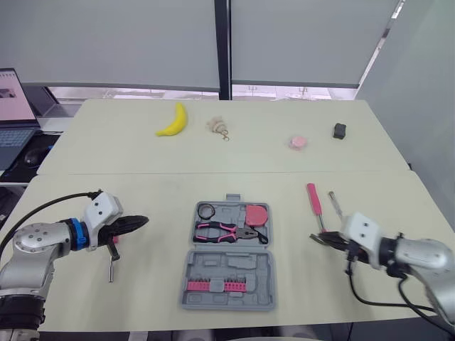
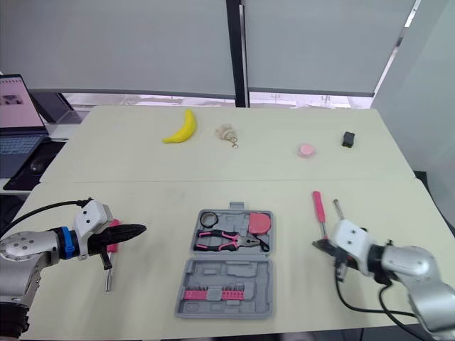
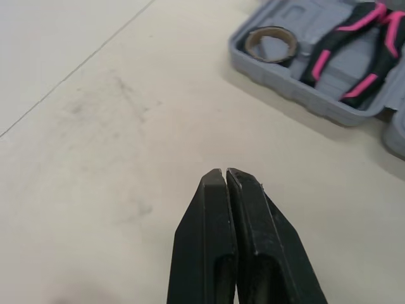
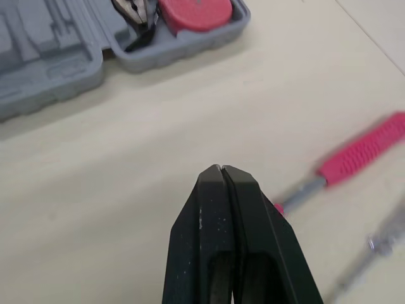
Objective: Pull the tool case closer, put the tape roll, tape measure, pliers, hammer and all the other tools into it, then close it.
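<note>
Plainly, left gripper (image 3: 226, 172), right gripper (image 4: 221, 168): jaws pressed together.

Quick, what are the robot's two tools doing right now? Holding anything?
Left tool: closed, holding nothing.
Right tool: closed, holding nothing.

Rounded silver-grey metal left arm (image 1: 34, 241) and right arm (image 1: 425, 254).
Each carries a white boxy wrist housing (image 1: 102, 208) and a thin black cable (image 1: 43, 207) looping off it; a bright blue ring (image 1: 76, 233) bands the left. The left gripper (image 1: 144, 221) and right gripper (image 1: 313, 238) have smooth, tapering matte-black fingers (image 3: 209, 247).
</note>
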### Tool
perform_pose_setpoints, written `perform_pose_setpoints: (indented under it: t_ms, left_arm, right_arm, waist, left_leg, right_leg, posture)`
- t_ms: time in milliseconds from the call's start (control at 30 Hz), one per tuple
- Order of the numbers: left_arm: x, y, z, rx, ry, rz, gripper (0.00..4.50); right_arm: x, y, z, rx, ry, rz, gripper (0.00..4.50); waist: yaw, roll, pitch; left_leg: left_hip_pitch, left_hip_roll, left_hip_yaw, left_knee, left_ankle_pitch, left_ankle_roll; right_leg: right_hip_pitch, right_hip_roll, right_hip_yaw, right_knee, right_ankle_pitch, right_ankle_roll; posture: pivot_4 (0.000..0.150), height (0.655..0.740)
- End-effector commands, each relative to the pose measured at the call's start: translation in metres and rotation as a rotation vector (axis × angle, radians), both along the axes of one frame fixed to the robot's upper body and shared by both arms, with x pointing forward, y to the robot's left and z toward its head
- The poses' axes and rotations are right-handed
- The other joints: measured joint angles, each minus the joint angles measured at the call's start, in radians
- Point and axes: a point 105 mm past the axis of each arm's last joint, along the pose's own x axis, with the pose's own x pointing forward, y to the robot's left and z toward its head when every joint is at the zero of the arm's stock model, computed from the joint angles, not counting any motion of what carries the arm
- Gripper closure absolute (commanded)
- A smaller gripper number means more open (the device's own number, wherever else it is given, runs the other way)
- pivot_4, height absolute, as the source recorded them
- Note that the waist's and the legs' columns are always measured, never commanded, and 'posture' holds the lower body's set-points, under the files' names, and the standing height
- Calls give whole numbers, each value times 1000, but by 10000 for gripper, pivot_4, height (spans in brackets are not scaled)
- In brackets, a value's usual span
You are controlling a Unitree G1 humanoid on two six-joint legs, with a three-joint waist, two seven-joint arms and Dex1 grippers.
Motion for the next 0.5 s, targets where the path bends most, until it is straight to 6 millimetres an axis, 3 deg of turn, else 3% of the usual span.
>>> perform_pose_setpoints:
  t_ms: [33, 233, 500]
  left_arm:
    - [2, 22, 16, -5, -56, 89, 40551]
    - [-17, 67, 20, 43, -22, 204, 23704]
    - [-35, 91, 23, 84, 2, 268, 0]
  right_arm:
    - [0, -18, 24, -13, -37, -37, 43036]
    - [-4, -59, 38, -47, -18, -117, 29007]
    - [-7, -70, 40, -23, 14, -128, 7610]
  waist:
    - [-3, 0, 0]
    - [-3, -1, 0]
    - [-1, 0, 0]
  left_leg:
    - [0, 0, 0, 0, 0, 0]
    - [1, 0, 0, 0, 0, 0]
    - [1, 0, 1, -1, 0, 0]
  right_leg:
    - [0, 0, 0, 0, 0, 0]
    - [0, 0, 0, 0, 0, 1]
    - [0, -2, 0, -1, 0, 0]
  posture:
    - [1500, 7400]
    - [1500, 7400]
    - [1500, 7400]
